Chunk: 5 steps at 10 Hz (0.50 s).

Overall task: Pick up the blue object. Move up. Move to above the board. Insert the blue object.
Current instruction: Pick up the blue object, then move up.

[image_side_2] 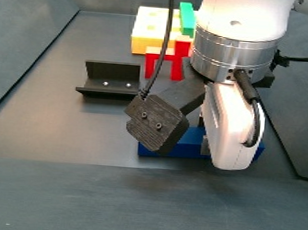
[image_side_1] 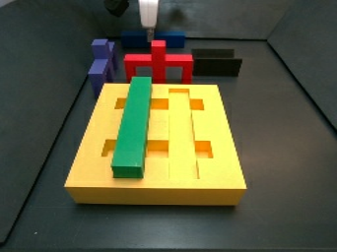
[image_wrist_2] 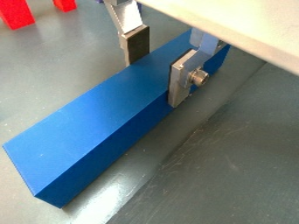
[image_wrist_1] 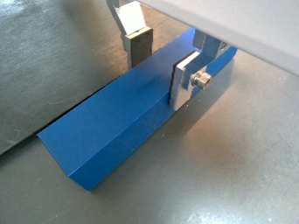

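The blue object (image_wrist_1: 111, 131) is a long saturated blue bar lying flat on the grey floor, and it shows in both wrist views (image_wrist_2: 93, 140). My gripper (image_wrist_1: 162, 70) straddles it near its middle and is shut on it, one finger (image_wrist_2: 184, 80) against the near side and the dark pad (image_wrist_2: 138, 45) against the far side. In a side view the gripper (image_side_2: 229, 133) hangs low over the blue object (image_side_2: 168, 143). The yellow grooved board (image_side_1: 171, 167) lies apart from it, also in a side view (image_side_2: 150, 26).
A green bar (image_side_1: 132, 123) sits in a groove of the board. A red piece (image_side_1: 158, 61) and a purplish-blue stepped block (image_side_1: 99, 57) stand behind the board. The dark fixture (image_side_2: 113, 79) stands on the floor beside the gripper.
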Tool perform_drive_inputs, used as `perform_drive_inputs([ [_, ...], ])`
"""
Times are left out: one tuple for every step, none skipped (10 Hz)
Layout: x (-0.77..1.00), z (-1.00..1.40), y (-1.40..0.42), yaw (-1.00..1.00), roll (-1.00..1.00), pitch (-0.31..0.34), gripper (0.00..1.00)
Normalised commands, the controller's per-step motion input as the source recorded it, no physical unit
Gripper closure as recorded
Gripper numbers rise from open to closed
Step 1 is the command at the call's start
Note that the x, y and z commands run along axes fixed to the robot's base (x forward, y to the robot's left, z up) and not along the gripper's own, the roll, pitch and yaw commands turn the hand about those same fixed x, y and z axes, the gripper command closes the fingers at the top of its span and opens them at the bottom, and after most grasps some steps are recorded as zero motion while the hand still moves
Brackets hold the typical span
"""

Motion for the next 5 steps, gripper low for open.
perform_drive_inputs([
  [0.0,0.0,0.0,0.0,0.0,0.0,1.0],
  [0.0,0.0,0.0,0.0,0.0,0.0,1.0],
  [0.0,0.83,0.0,0.0,0.0,0.0,1.0],
  [-0.03,0.78,-0.1,-0.05,-0.04,0.058,1.0],
  [-0.05,0.64,-0.08,-0.05,-0.02,0.086,1.0],
])
